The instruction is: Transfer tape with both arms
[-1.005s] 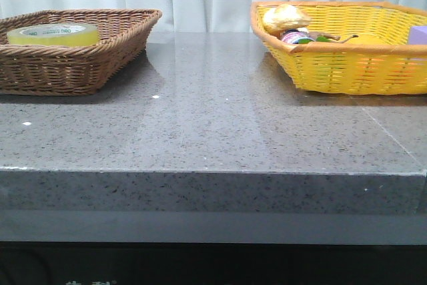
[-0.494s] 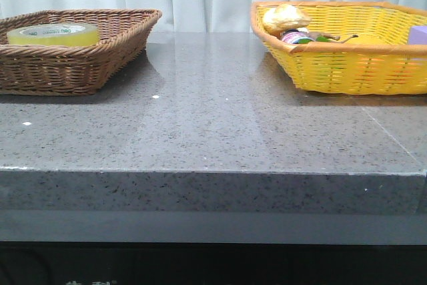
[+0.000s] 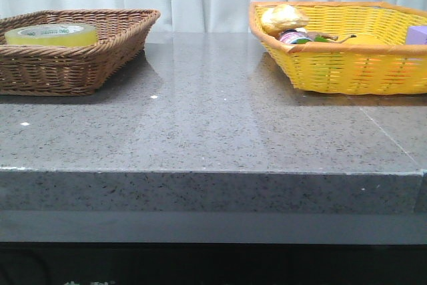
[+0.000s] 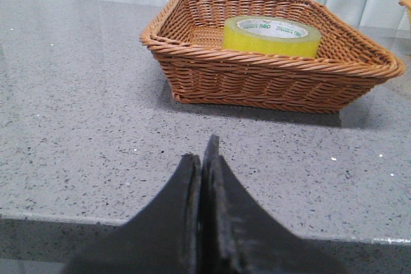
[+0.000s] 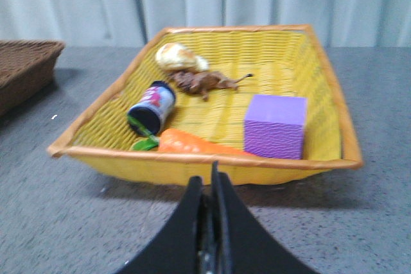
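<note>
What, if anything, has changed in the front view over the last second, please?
Almost nothing. The whole picture sits a touch further left than before, baskets and table edge alike, which looks like a small camera shift, not anything moved. The tape lies in the brown wicker basket as before, the yellow basket keeps its contents, and nothing was taken hold of or let go.

The front view looks forward from low, near the edge of the grey speckled stone table (image 3: 213,125), toward a pale curtain, with the brown woven wicker basket (image 3: 73,65) at upper left and the yellow woven plastic basket (image 3: 347,58) at upper right. The left wrist view sits low over the table, facing the brown basket (image 4: 270,75) from nearby. The right wrist view faces the yellow basket (image 5: 212,158) closely; the brown basket's corner (image 5: 26,68) shows at its left edge.
</note>
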Robot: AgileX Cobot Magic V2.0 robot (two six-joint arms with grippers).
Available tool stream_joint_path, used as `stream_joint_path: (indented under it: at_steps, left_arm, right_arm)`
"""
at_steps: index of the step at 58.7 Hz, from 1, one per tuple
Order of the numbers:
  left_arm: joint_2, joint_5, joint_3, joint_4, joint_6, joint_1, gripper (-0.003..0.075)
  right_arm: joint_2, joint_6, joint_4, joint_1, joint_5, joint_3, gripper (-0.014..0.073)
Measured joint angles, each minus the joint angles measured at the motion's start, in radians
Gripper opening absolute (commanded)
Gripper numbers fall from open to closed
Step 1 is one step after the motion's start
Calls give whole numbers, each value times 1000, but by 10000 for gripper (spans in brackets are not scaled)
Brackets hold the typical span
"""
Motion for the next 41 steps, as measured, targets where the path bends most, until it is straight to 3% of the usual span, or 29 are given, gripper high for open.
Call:
stream_joint_path:
  at_steps: [11, 28, 41]
  left_arm:
    - [0, 0, 0, 0, 0, 0, -20]
    - [0, 0, 0, 0, 0, 0, -20]
    - [0, 0, 0, 0, 0, 0, -20]
  right_arm:
    - [-98, 115, -75, -65, -37, 100, -120]
    - [-239, 127, -116, -53, -40, 273, -120]
    - [-260, 129, -119, -22, -19, 311, -120]
